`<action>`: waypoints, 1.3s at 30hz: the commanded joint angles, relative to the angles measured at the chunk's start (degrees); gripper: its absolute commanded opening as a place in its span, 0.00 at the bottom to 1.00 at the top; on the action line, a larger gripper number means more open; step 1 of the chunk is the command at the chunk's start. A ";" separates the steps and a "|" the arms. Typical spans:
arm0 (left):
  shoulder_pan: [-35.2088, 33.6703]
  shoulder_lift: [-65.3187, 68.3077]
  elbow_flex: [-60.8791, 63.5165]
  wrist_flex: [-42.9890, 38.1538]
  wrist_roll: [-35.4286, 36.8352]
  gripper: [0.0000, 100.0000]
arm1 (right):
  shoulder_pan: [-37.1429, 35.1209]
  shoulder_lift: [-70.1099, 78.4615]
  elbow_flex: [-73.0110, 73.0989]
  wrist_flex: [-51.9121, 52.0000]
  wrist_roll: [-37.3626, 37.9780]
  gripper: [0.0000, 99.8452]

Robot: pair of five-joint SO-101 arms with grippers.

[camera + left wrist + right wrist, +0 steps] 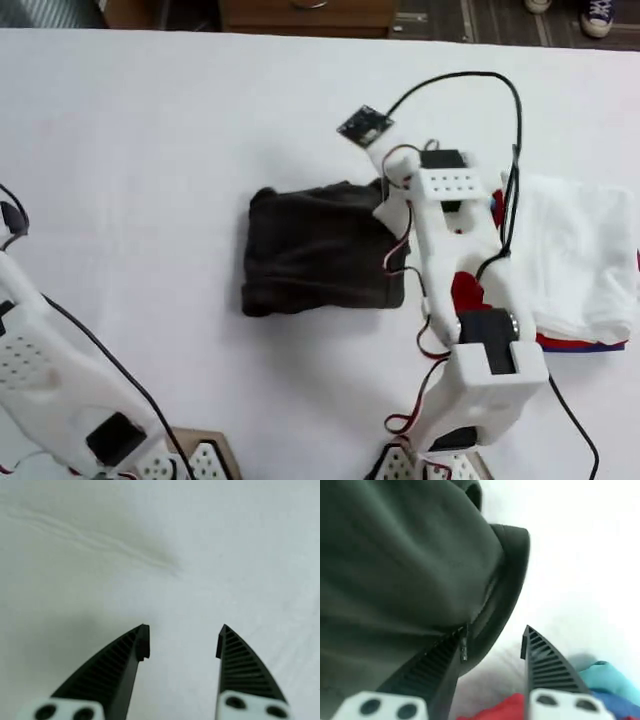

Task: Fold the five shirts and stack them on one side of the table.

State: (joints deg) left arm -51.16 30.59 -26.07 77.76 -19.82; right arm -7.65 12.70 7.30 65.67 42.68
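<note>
A dark folded shirt (320,250) lies in the middle of the white table (150,150). My right arm (450,260) stretches over the shirt's right edge. In the right wrist view the right gripper (495,642) is open, one finger (445,660) against the dark shirt (405,565) and the shirt's rolled edge partly between the jaws. To the right is a stack with a white shirt (575,250) on top and red (468,295) and blue (590,347) cloth beneath. My left gripper (182,640) hangs open over bare tablecloth, holding nothing.
The left arm (60,390) sits at the table's near left corner, far from the shirts. Red (495,707) and teal (600,675) cloth of the stack lie close by the right gripper. Black cables (515,130) loop above the right arm. Wooden furniture (300,15) stands beyond the far edge.
</note>
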 commanded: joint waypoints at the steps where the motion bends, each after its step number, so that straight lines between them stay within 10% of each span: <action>1: 0.79 -3.78 -0.13 -0.09 -0.18 0.24 | 0.22 -4.53 -3.16 0.13 0.62 0.17; 16: -0.18 -3.78 -0.13 -0.79 -0.09 0.24 | -21.58 -12.79 -8.09 18.24 -4.66 0.17; 33: -6.51 -1.85 -0.40 -2.64 -0.26 0.24 | -40.31 -13.41 16.70 5.32 -8.53 0.17; 39: -6.77 2.02 -0.57 -2.55 -0.44 0.24 | -36.70 -16.92 14.59 5.76 -8.00 0.17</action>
State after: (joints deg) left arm -57.49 32.62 -26.07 75.74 -19.82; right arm -46.86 0.48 23.82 71.21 34.42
